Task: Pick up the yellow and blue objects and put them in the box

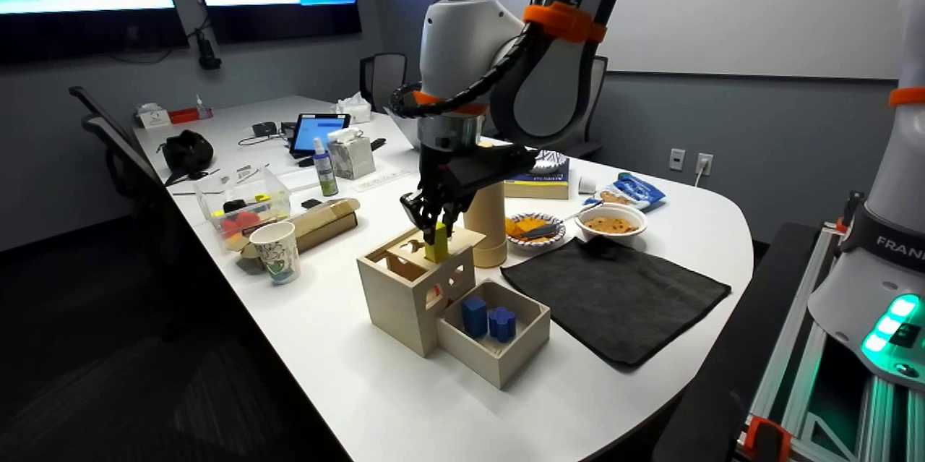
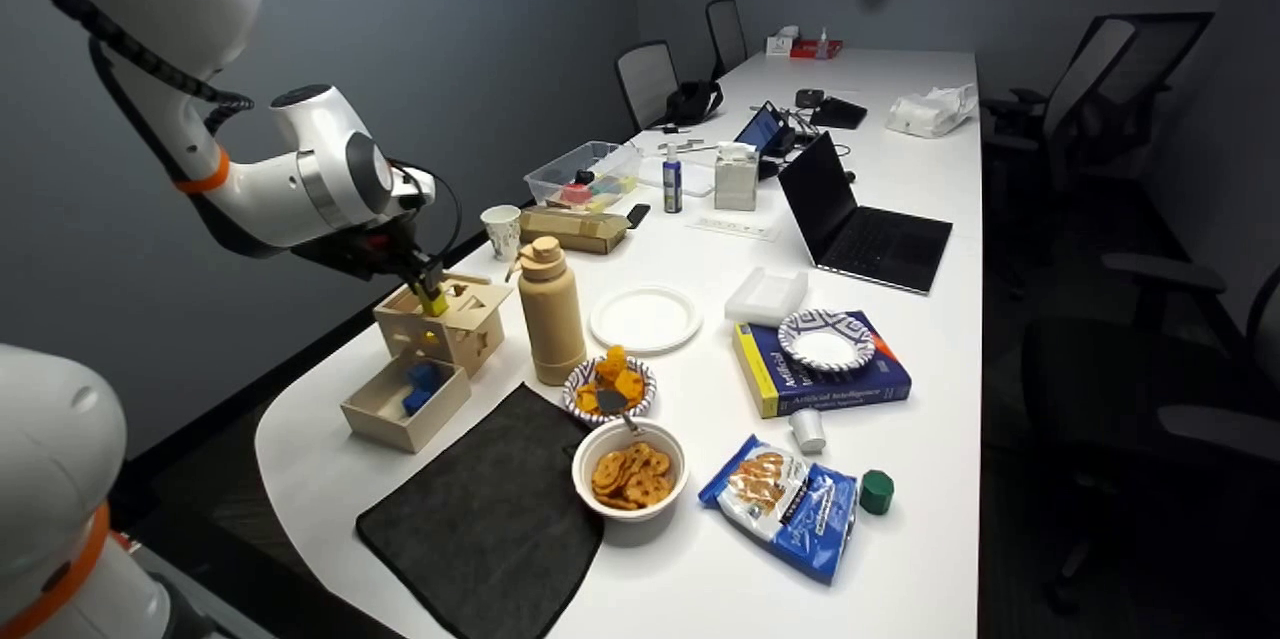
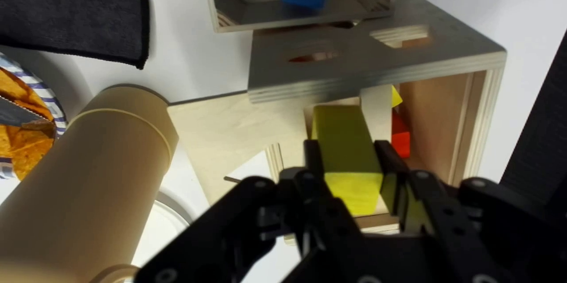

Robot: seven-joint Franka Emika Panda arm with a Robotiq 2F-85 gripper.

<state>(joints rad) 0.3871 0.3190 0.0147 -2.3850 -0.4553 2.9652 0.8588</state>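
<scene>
In an exterior view: tray (image 1: 470, 355) just beside box (image 1: 390, 309), to its right front; two blocks (image 1: 474, 317) in tray, side by side. At box top, third block (image 1: 436, 249) held in gripper (image 1: 438, 229). Bottle (image 1: 486, 223) behind box, toward right. Cup (image 1: 277, 254) left of box. Cloth (image 1: 614, 303) right of tray, two bowls (image 1: 614, 234) behind cloth. Book (image 1: 538, 189) further back, one plate (image 1: 549, 161) on it. Wrist view: more pieces (image 3: 400, 141) inside box.
</scene>
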